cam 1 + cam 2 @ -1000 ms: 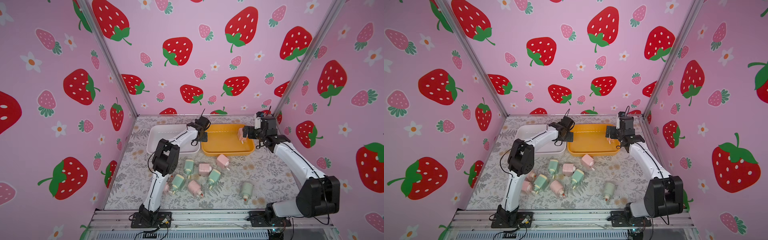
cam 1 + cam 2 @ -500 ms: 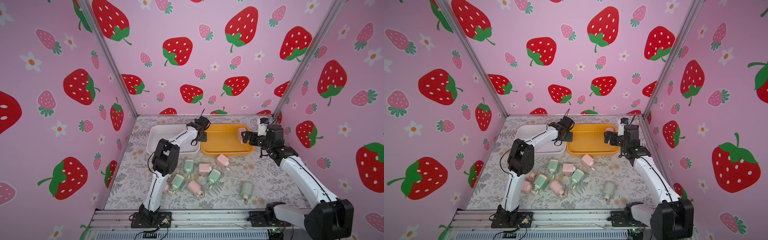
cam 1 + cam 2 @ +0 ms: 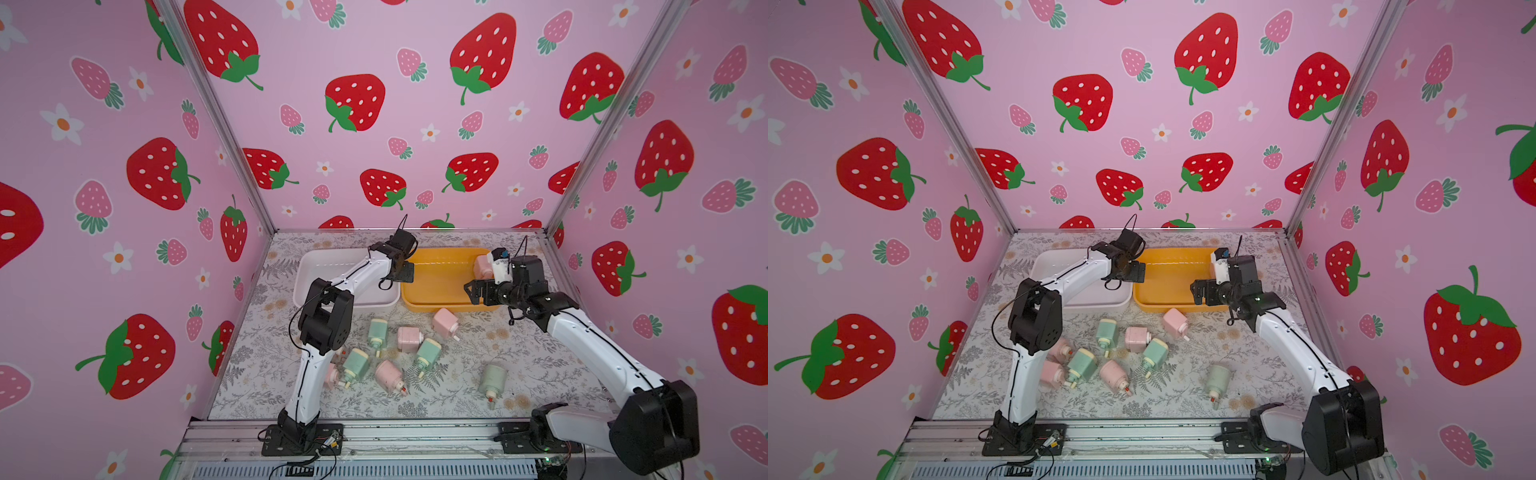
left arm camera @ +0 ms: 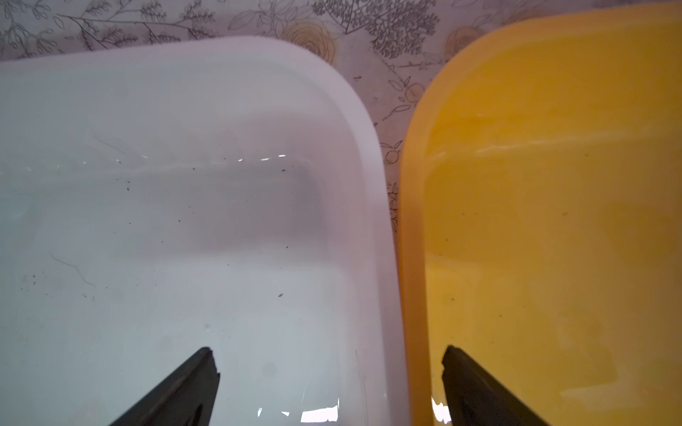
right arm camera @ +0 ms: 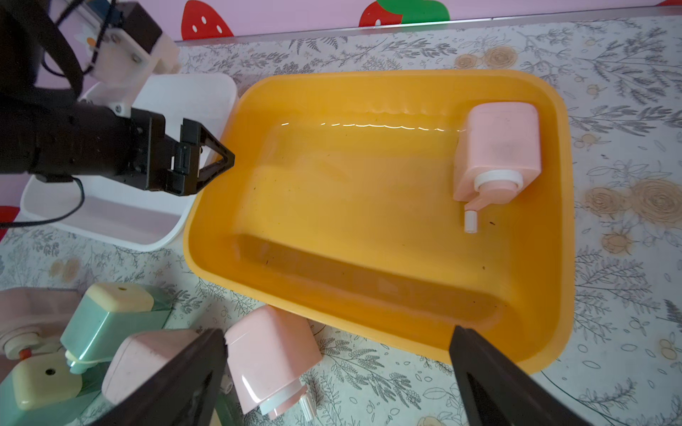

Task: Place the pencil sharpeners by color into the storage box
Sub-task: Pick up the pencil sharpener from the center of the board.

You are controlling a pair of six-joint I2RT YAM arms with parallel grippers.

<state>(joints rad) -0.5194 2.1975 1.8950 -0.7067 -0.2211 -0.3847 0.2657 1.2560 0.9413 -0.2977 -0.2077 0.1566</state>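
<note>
The left hand point(image 4: 329, 354) is held wide open with nothing between its fingers. One finger is poised over the white box point(image 4: 166, 221) and the other over the yellow box point(image 4: 553, 221), above the narrow gap where the two boxes stand side by side at the far end of the desk point(image 3: 532, 365). The right hand point(image 5: 338, 332) is likewise spread to its full width and empty, and is seen above the near rim of the yellow box, toward its right end.

One pink sharpener point(image 5: 498, 144) is laid on its side inside the yellow box, in the far right corner, with its cream neck and crank knob turned toward the near side.

Nine more sharpeners are scattered on the desk, near of the boxes. A second pink sharpener point(image 3: 444, 322) is found just beside the near wall of the yellow box; whether it touches the wall cannot be told. A third pink sharpener point(image 3: 409, 338) is flanked by a left green sharpener point(image 3: 378, 330) and a middle green sharpener point(image 3: 428, 351). Nearer, a near green sharpener point(image 3: 356, 363) and a fourth pink sharpener point(image 3: 388, 374) are lying side by side. Two hidden pink sharpeners point(image 3: 1061, 349) are partly covered by the left arm. A lone green sharpener point(image 3: 492, 380) is set well apart to the right.
</note>
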